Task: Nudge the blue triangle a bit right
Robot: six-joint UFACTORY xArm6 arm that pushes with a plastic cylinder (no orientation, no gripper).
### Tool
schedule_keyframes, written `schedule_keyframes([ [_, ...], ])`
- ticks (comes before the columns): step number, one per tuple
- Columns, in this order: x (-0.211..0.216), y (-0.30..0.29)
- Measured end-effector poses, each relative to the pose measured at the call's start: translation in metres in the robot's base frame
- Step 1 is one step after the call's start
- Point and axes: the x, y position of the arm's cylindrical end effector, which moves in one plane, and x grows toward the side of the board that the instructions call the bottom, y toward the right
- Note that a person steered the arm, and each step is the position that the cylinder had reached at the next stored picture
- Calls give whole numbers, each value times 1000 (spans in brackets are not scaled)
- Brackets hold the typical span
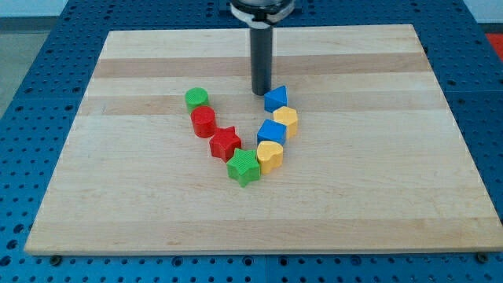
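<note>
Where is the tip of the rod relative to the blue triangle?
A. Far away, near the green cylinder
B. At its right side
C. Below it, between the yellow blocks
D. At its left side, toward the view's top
D: my tip stands just at the upper left of the blue triangle.

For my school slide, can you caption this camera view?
My tip beside the blue triangle, atop a curve of coloured blocks.

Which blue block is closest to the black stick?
The blue triangle block at the chain's upper right end sits right beside my tip. The other blue block lies lower, between two yellow ones.
</note>
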Motion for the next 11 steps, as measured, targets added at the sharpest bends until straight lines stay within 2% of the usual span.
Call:
schedule_keyframes([
  [1,1,-20],
  [7,38,-2],
  [9,6,12],
  [11,6,21],
])
